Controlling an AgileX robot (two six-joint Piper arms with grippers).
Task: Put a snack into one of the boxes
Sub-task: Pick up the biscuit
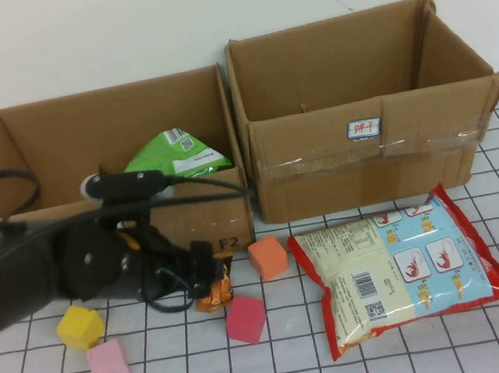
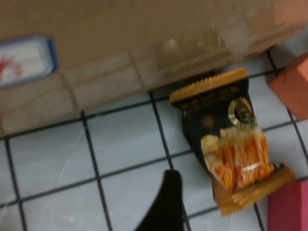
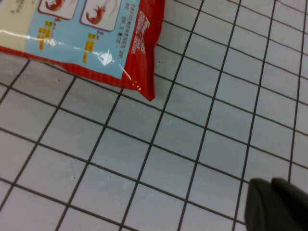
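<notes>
Low over the gridded table (image 1: 419, 357), my left gripper (image 1: 207, 267) hung just beside a small black-and-orange snack packet (image 1: 215, 291), which lay flat in front of the left cardboard box (image 1: 58, 129); its pincer stood nearly wide open. My right gripper (image 3: 274, 204), shut on nothing, sat near the big shrimp-chip bag (image 1: 407, 267).

Two boxes (image 1: 116, 149) (image 1: 358, 99), three snacks (image 1: 176, 155) (image 1: 215, 288) (image 1: 402, 263), four blocks (image 1: 80, 326) (image 1: 108, 364) (image 1: 246, 318) (image 1: 268, 258)

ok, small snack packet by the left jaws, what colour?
Small snack packet: black with orange picture and gold crimped ends, clearest in left wrist view. Left gripper beside it; right gripper parked.
</notes>
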